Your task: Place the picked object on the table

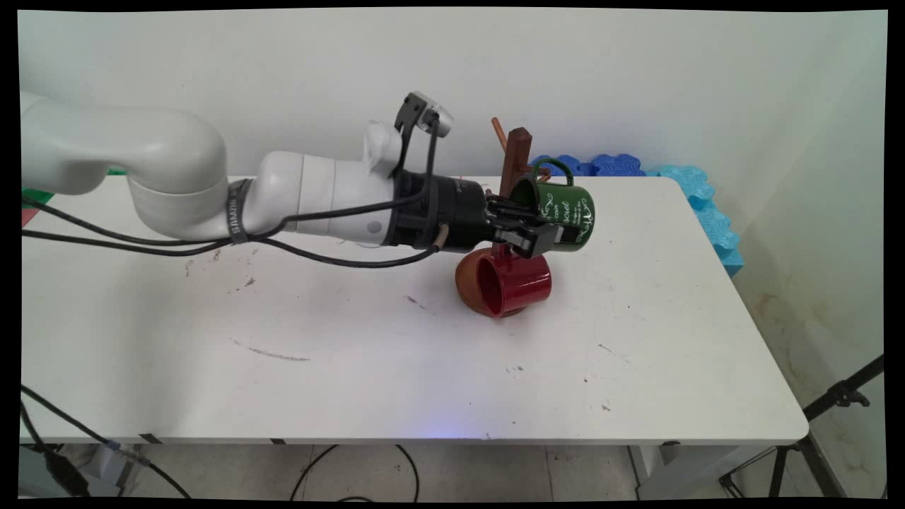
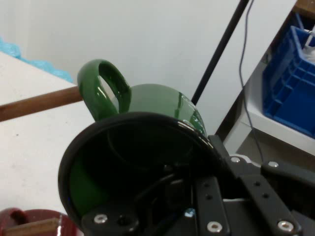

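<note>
My gripper [image 1: 539, 227] is shut on the rim of a green mug [image 1: 562, 205] with white lettering, held on its side above the table, its mouth turned toward the arm. One finger reaches inside the green mug [image 2: 147, 147], the other lies on its outer wall. The mug's handle [image 2: 104, 88] points up, close to a wooden peg [image 2: 39, 104] of the brown mug tree [image 1: 515, 159] just behind. Below the gripper a red mug [image 1: 505, 281] hangs by its handle from a peg over the tree's round base; the red mug [image 2: 29, 222] shows at the hand view's bottom left.
Blue foam pieces [image 1: 696, 194] lie along the table's far right edge. The white table [image 1: 353, 353] carries scuff marks. Black cables [image 1: 318, 233] hang from the arm. A tripod [image 1: 820, 424] stands on the floor at the right, and blue crates [image 2: 295, 78] sit beyond the table.
</note>
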Robot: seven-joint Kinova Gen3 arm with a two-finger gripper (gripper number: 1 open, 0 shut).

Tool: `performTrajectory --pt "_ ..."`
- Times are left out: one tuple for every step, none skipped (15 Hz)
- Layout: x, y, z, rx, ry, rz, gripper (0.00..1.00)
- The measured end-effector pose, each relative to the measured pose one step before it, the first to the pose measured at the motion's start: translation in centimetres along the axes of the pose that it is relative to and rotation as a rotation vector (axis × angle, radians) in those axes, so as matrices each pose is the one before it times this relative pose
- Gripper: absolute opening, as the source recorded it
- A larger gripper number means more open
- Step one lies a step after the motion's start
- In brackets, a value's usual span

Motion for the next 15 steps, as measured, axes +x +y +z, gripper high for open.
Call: performTrajectory --pt "0.063 0.224 -0.294 -0.01081 0.00204 0.00376 0.00" --pt "0.034 0.122 -0.187 -0.00571 0.00081 0.00205 0.00" --pt "0.056 0.191 -0.260 -0.00962 -0.00002 0.00310 0.00" --pt "0.036 0.142 -0.191 -0.00662 -0.00098 0.00267 0.00" --pt "0.080 0.250 -0.358 -0.01221 -0.00338 0.00375 0.00" --pt "0.117 0.264 -0.279 -0.01180 -0.00556 0.00460 0.00" --pt "0.182 0.422 -0.305 -0.01933 -0.01188 0.00936 0.00" --pt "0.236 0.423 -0.289 -0.01158 -0.00972 0.01924 0.00" --pt "0.114 0.442 -0.262 -0.00165 -0.01227 0.02430 0.00" --pt "-0.037 0.273 -0.176 0.00502 -0.01672 0.01920 0.00" --pt "-0.101 0.112 -0.106 0.00560 -0.01561 0.01002 0.00" --pt "-0.141 0.010 -0.095 0.01123 -0.02716 0.01023 0.00" --pt "-0.110 -0.191 -0.233 0.01473 -0.03191 0.00467 0.00" --pt "-0.011 -0.326 -0.336 0.01461 -0.02664 0.00164 0.00" --pt "-0.008 -0.308 -0.324 0.00985 -0.01825 0.00159 0.00"
